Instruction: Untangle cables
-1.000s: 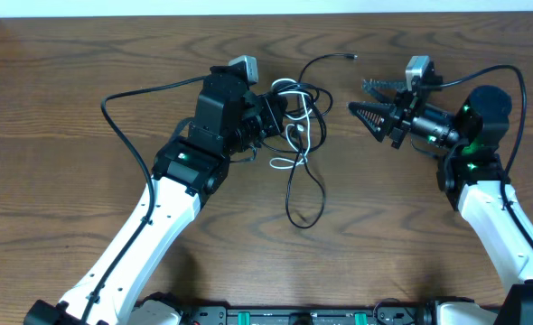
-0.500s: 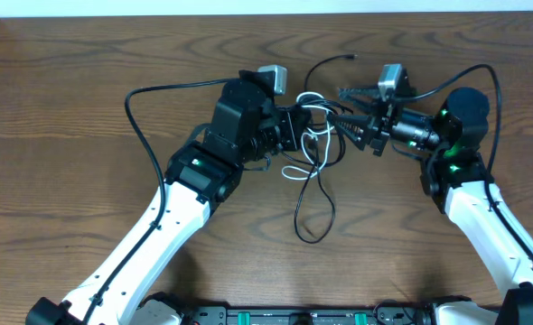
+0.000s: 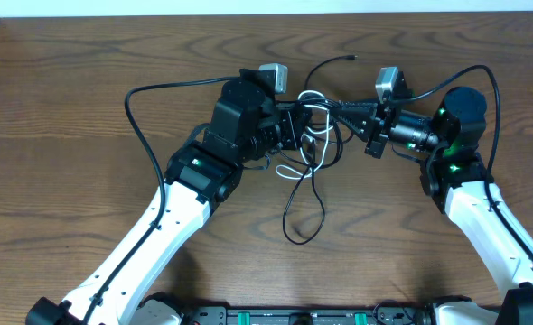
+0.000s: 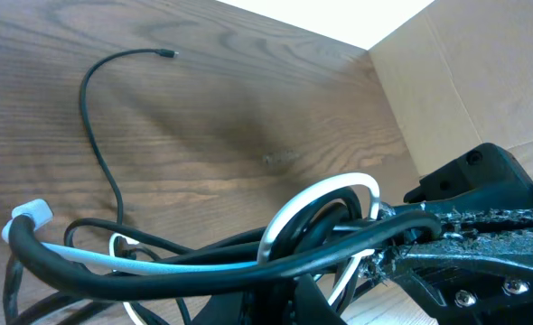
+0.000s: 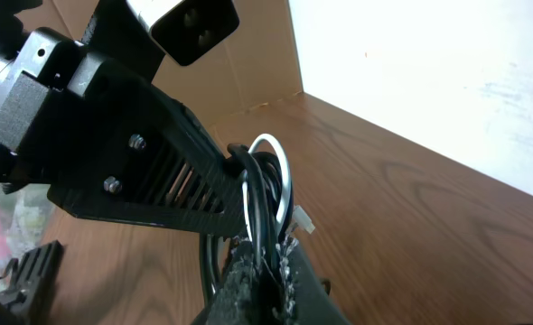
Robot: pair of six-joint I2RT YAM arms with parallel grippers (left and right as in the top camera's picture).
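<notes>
**Right gripper** [image 3: 331, 106]. The two fingers are pressed together with no gap. Their rough-padded fingertips [image 5: 248, 280] pinch black strands of the cables [image 3: 310, 135] at the right edge of the knot.

**Left gripper** [image 3: 294, 126]. This gripper is likewise fully closed, clamping the same bundle from the opposite side. In the left wrist view the gathered strands cross the lower edge of the frame at its fingers. In the overhead view the two grippers meet almost tip to tip. In the right wrist view the ribbed finger [image 5: 158, 181] of the left gripper lies just beside the right tips.

**Knot.** The tangle is held between the two grippers over the rear middle of the wooden table [image 3: 68, 199].
- The white cable [image 3: 310, 96] arches over the top of the knot as a narrow loop, with black strands threaded through it. A second white loop shows just below the left gripper. A white plug [image 4: 32, 215] sits at the left end of the bundle.
- One long black loop [image 3: 303, 226] trails from the knot toward the near edge and hangs above the wood.
- A separate black strand curves away toward the rear and ends in a small plug [image 3: 352, 58], resting free on the table and well apart from both grippers.

**Surroundings.** A cardboard panel [image 4: 465, 90] stands at the table's far edge beside a white wall. Only its flat face shows, so whether it forms a box, and what such a box might hold, cannot be told. A thicker black lead [image 3: 140, 99] arcs from the left arm across the tabletop.
</notes>
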